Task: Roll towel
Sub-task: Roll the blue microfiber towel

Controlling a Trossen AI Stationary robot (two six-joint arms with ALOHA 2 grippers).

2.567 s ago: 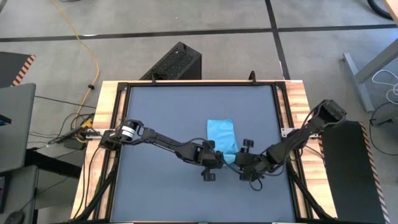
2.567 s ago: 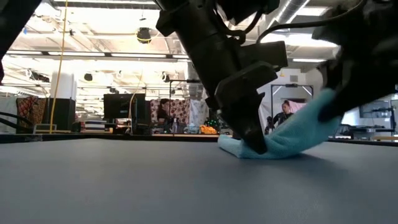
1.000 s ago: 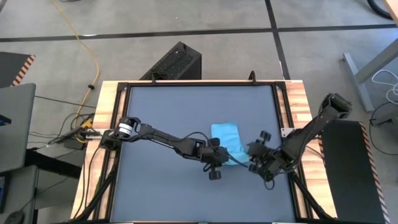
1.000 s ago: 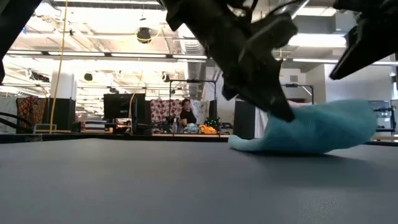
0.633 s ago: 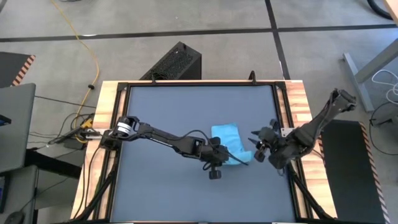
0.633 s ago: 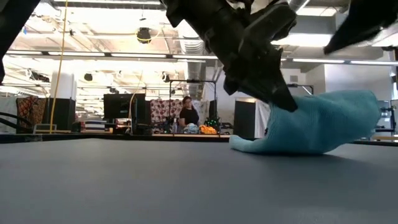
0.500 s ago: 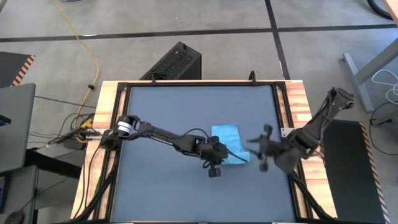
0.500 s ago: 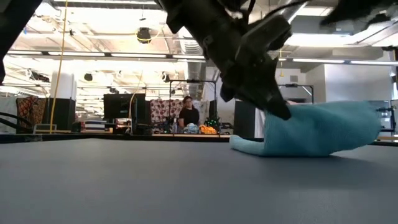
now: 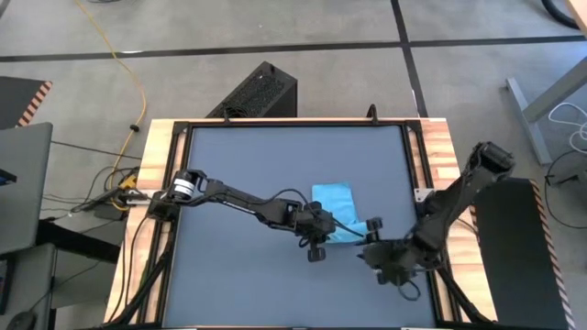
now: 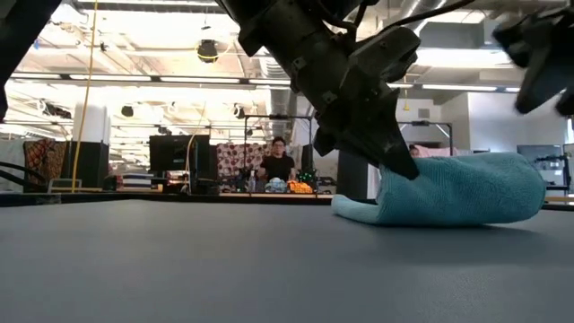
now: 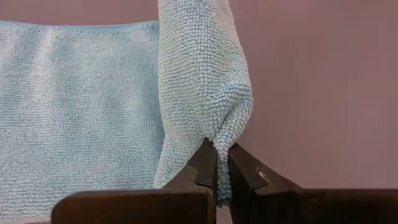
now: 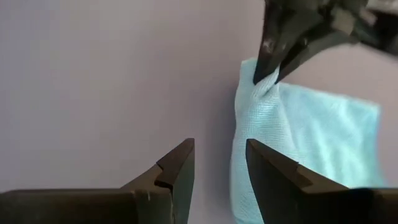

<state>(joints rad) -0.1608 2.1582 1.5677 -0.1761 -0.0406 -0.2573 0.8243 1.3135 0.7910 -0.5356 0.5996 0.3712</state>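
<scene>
The dark grey table (image 9: 238,174) is mostly bare: wide open surface lies on its left half, along its far side and along the near edge, bounded by a black frame and wooden side rails (image 9: 154,156).

The towel (image 9: 334,211) lies right of centre, nearer the right edge than the left — a small sky-blue cloth with its far part flat and its near end turned over into a fold. In the low view the towel (image 10: 453,190) shows as a rounded hump with a thin flat edge trailing on the table toward the left. In the left wrist view the folded edge stands up as a thick roll beside the flat part of the towel (image 11: 81,106).

The left arm (image 9: 229,196) reaches from the table's left rail across to the towel's near end. The left gripper (image 11: 217,171) has its jaws pinched tight on the tip of the fold, cloth caught between the fingers (image 11: 202,163); in the low view it holds up the hump's left side.

The right gripper (image 9: 374,249) hovers just beside the towel's near right corner, off the cloth — its jaws stand apart with nothing between them. In the right wrist view its fingers (image 12: 177,165) frame bare table, the towel's edge just ahead of them.

A person (image 10: 279,161) stands in the room beyond.
</scene>
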